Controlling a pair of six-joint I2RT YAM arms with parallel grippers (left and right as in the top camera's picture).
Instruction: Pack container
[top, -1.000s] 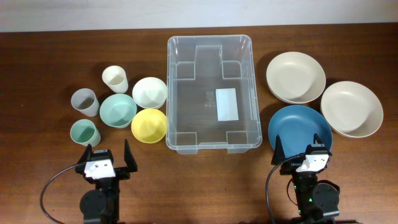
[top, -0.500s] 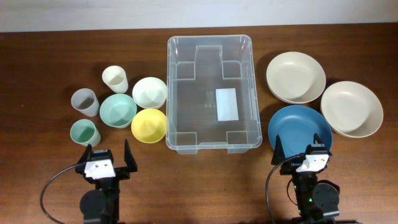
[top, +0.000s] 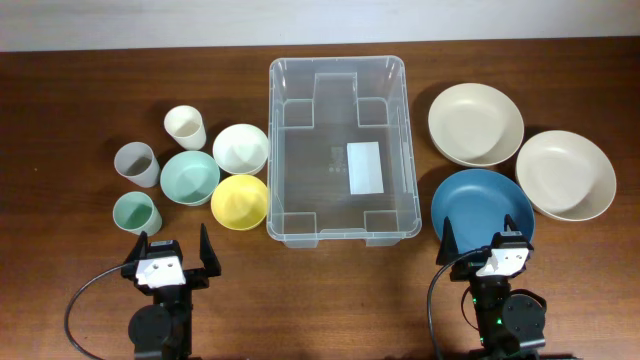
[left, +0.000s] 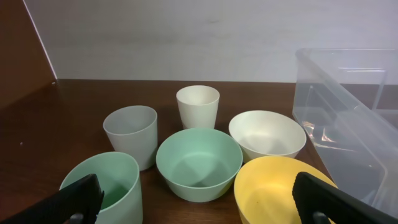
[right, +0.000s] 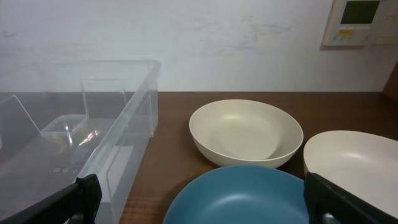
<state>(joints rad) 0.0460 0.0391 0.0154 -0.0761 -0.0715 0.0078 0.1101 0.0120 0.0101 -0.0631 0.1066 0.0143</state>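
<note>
**First:** When we looked down from overhead, where did we find the container (top: 336, 63)?

**Second:** We found it in the middle of the tabletop (top: 60, 100), its long side running away from us; it was empty, with only the white label (top: 365, 168) on its base. The cups (top: 185, 127) and small bowls (top: 190, 177) stood to its left, the yellow bowl (top: 239, 201) just beside its near left corner; three wide bowls (top: 475, 122) lay to its right, the blue bowl (top: 481, 205) nearest us.

**First:** And our pincers?

**Second:** We saw the left pincer (top: 174, 245) and the right pincer (top: 488, 243) both spread wide and holding nothing, low at the near edge.

**First:** How did we judge the container would handle?

**Second:** We took it for light and thin-walled; stiff along the rolled rim, springy in the sides; smooth enough to skid on the wood if we bumped it while loading. Had we needed to shift it, we reckoned the rim at a short end offered the surest hold; a wall pinched lower might have flexed and slipped.
</note>
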